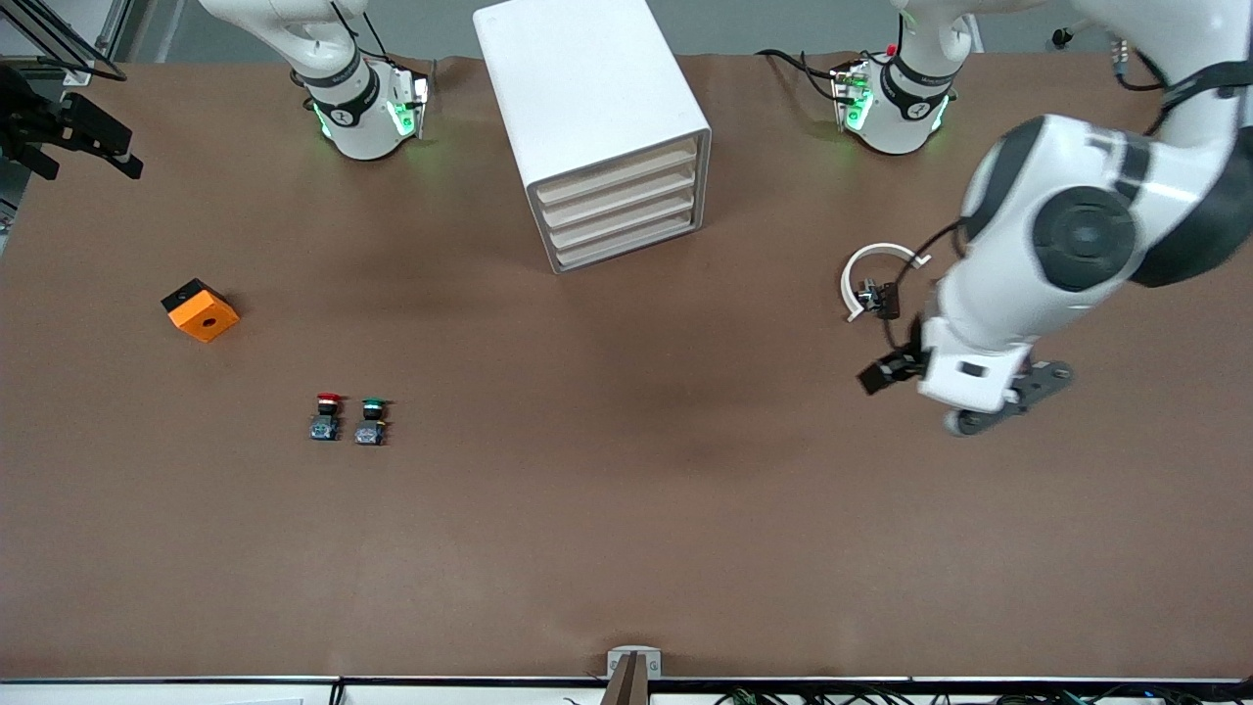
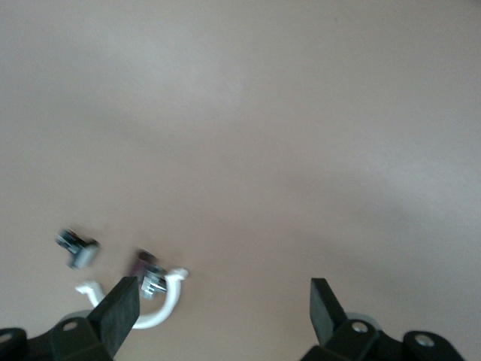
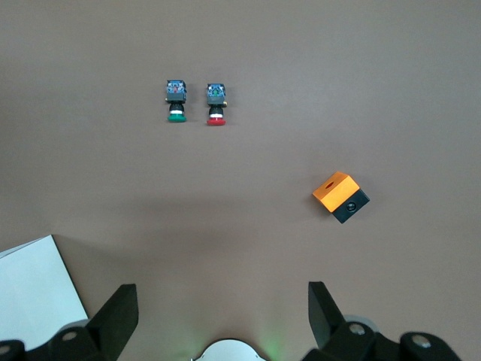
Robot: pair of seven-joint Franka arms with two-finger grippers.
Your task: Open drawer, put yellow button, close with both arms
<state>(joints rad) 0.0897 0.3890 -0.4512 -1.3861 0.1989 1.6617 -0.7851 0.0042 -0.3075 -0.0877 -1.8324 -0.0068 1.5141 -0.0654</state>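
Observation:
The white cabinet (image 1: 587, 88) stands between the two arm bases, and its four beige drawer fronts (image 1: 622, 211) are all shut. No yellow-capped button shows in any view. My left gripper (image 1: 886, 372) hangs open and empty over the table toward the left arm's end, beside a white ring (image 1: 874, 276). In the left wrist view the gripper (image 2: 222, 289) is open, with the ring (image 2: 161, 304) by one finger (image 2: 120, 308). My right gripper (image 3: 222, 295) is open and empty, high up, out to the side of its own base. It shows at the left edge of the front view.
A red-capped button (image 1: 328, 415) and a green-capped button (image 1: 371, 421) stand side by side toward the right arm's end; they also show in the right wrist view (image 3: 216, 102) (image 3: 176, 101). An orange and black box (image 1: 201, 310) lies farther from the front camera. Small metal parts (image 2: 75, 248) lie by the ring.

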